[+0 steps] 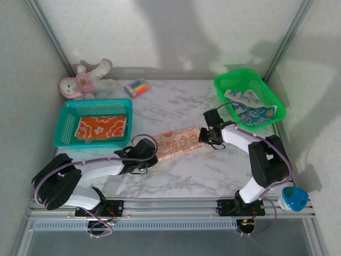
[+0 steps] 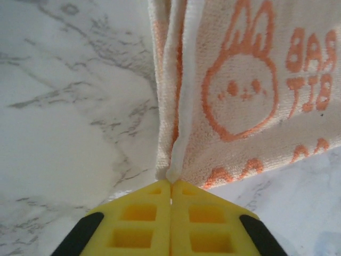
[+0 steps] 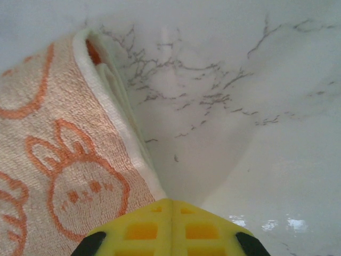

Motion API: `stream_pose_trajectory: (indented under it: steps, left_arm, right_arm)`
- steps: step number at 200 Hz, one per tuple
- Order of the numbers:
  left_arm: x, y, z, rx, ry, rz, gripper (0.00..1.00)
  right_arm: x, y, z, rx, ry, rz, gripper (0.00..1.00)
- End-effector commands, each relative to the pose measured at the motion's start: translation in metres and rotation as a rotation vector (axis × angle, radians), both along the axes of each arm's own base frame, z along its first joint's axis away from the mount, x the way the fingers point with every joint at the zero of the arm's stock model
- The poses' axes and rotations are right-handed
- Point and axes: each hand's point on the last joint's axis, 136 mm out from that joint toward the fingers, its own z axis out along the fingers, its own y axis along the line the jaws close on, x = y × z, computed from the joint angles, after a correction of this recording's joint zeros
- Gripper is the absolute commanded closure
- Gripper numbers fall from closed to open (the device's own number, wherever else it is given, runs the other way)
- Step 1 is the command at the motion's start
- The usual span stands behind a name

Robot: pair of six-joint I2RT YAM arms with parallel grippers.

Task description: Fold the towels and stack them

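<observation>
A pale peach towel (image 1: 178, 140) with orange bunnies lies folded into a long strip across the middle of the marble table, held at both ends. My left gripper (image 1: 154, 154) pinches its near-left end; in the left wrist view the yellow pads (image 2: 133, 218) of the gripper (image 2: 171, 183) meet on the white hem of the towel (image 2: 240, 96). My right gripper (image 1: 204, 136) is shut at the far-right end, its tip (image 3: 171, 201) against the towel's (image 3: 64, 176) edge. An orange towel (image 1: 102, 127) lies folded in the teal basket (image 1: 66, 114). A white-and-blue towel (image 1: 250, 109) sits crumpled in the green basket (image 1: 229, 80).
A pink-and-white plush toy (image 1: 82, 80) and a pack of coloured markers (image 1: 137, 87) lie at the back left. A blue cup-like object (image 1: 294, 199) stands at the near right corner. Metal frame posts rise at both back corners.
</observation>
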Motion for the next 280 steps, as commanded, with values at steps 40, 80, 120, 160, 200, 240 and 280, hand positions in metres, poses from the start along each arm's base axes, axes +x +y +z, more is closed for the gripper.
stream_pose_trajectory:
  steps: [40, 80, 120, 160, 200, 240, 280]
  left_arm:
    - [0.005, 0.005, 0.006, 0.043, -0.026, 0.003, 0.52]
    - [0.032, 0.004, 0.037, -0.014, -0.108, -0.002, 0.45]
    - [0.053, -0.001, 0.042, -0.095, -0.143, 0.004, 0.41]
    - [0.056, -0.006, 0.022, -0.097, -0.101, -0.004, 0.41]
    - [0.053, 0.000, -0.002, -0.051, -0.036, 0.019, 0.41]
    - [0.053, -0.003, -0.008, -0.046, -0.016, 0.013, 0.46]
    - [0.060, -0.009, 0.001, 0.014, -0.041, -0.003, 0.50]
  right_arm:
    - [0.000, -0.002, -0.003, -0.026, 0.010, 0.020, 0.70]
    - [0.009, 0.009, 0.019, 0.002, -0.026, 0.081, 0.58]
    - [0.018, 0.023, 0.022, 0.029, -0.011, 0.150, 0.51]
    - [0.025, 0.033, 0.008, 0.049, 0.035, 0.196, 0.47]
    - [0.022, 0.031, -0.008, 0.029, 0.072, 0.198, 0.48]
    - [0.015, 0.028, -0.020, 0.023, 0.099, 0.193, 0.48]
    - [0.009, 0.029, -0.025, 0.046, 0.114, 0.183, 0.48]
